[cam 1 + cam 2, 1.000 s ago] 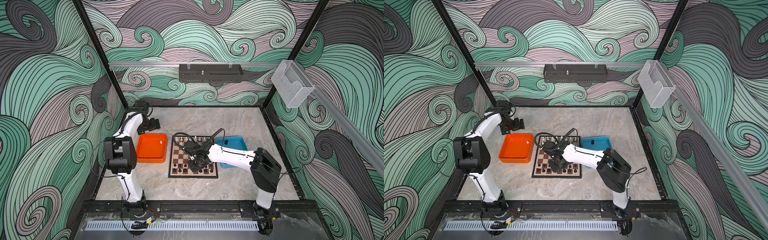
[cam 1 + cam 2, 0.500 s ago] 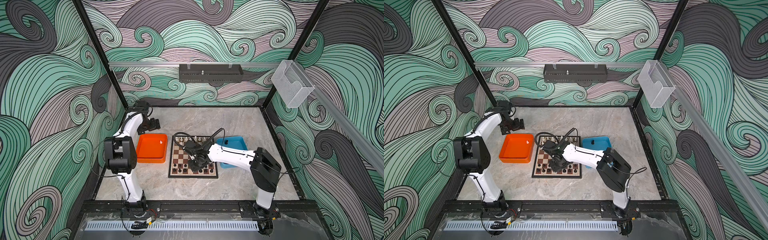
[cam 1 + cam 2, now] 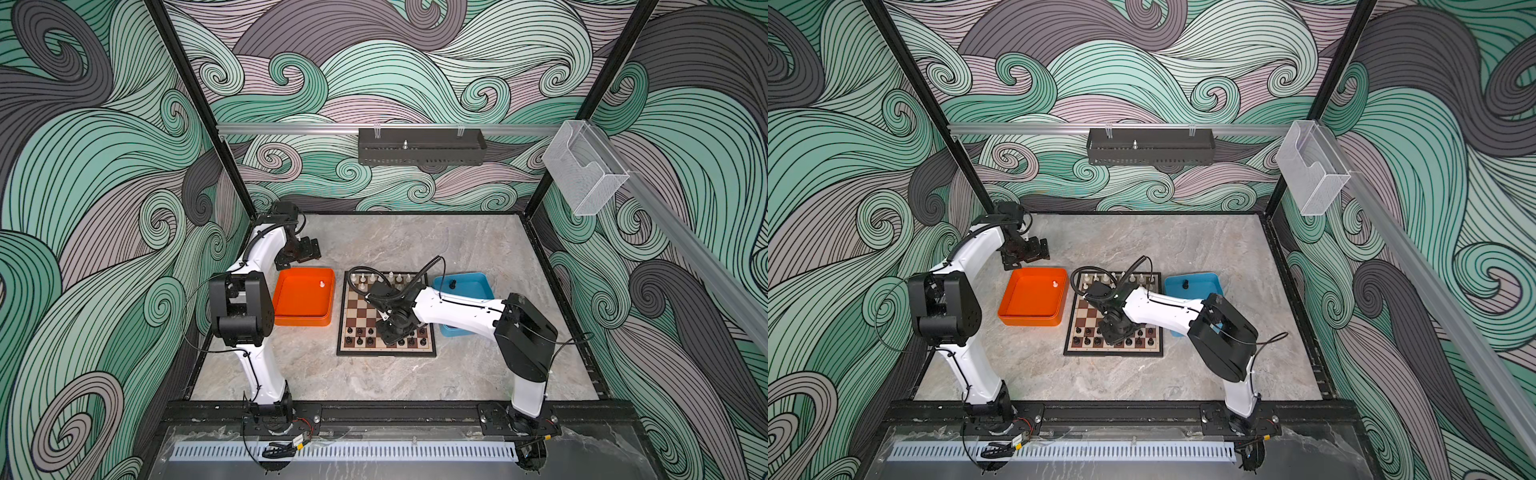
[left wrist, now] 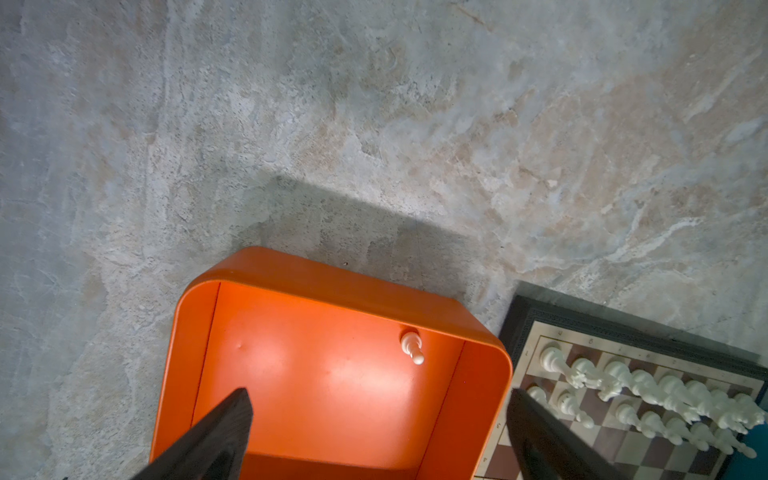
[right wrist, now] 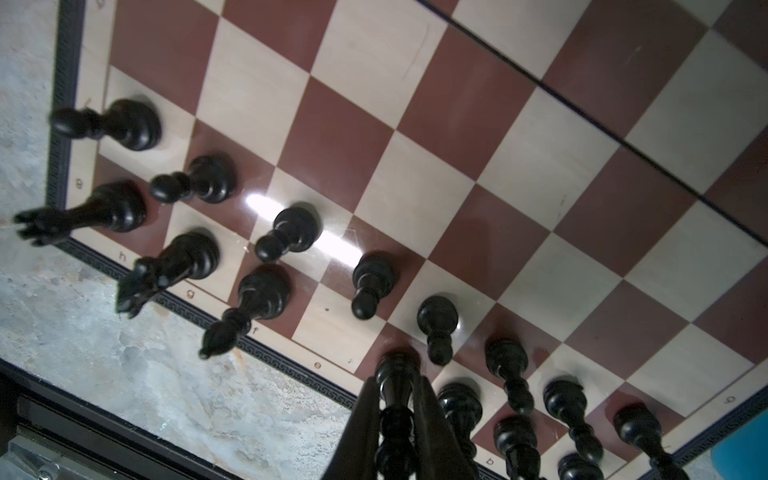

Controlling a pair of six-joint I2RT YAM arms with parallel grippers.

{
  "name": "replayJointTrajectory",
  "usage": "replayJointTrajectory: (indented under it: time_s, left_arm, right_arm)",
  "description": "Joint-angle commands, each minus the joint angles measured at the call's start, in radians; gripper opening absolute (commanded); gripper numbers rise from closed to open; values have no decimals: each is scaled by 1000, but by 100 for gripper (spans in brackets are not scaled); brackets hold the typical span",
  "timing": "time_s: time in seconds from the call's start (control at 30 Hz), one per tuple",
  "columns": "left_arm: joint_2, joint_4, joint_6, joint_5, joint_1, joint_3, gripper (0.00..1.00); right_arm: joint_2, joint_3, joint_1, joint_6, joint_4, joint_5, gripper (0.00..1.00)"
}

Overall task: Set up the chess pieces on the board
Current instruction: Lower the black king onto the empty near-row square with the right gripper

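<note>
Chessmen in black point(image 5: 286, 232) crowd the board's point(image 3: 361, 309) near rows, where the right pincer point(image 5: 397, 386) clenches a tall black piece point(image 5: 397, 361). White chessmen point(image 4: 582, 370) line the far rows; at the far edge of the orange tray point(image 4: 332, 274), which holds one white piece point(image 4: 412, 351), the left pincer point(image 3: 309, 249) hangs released.

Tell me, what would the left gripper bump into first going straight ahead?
Probably the orange tray: the open left gripper points into its bare floor, close to the white piece. Depth is unclear.

Your right gripper point(image 3: 389, 332) has dipped only a touch lower over the board point(image 3: 356, 309), the tall black piece point(image 5: 395, 370) pinched between its fingers.
</note>
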Motion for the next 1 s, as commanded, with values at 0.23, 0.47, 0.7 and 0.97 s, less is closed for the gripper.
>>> replayJointTrajectory:
  time_s: [0.23, 0.47, 0.7, 0.97]
  left_arm:
    - [18, -10, -5, 7, 7, 23, 98]
    - [18, -10, -5, 6, 7, 23, 98]
    - [18, -10, -5, 8, 7, 23, 98]
    - [18, -10, -5, 9, 7, 22, 98]
  right_arm:
    - [6, -3, -3, 12, -14, -3, 20]
    - [3, -6, -3, 14, -14, -2, 21]
    - [-2, -9, -3, 16, -14, 2, 22]
    - [-15, -13, -2, 19, -18, 17, 24]
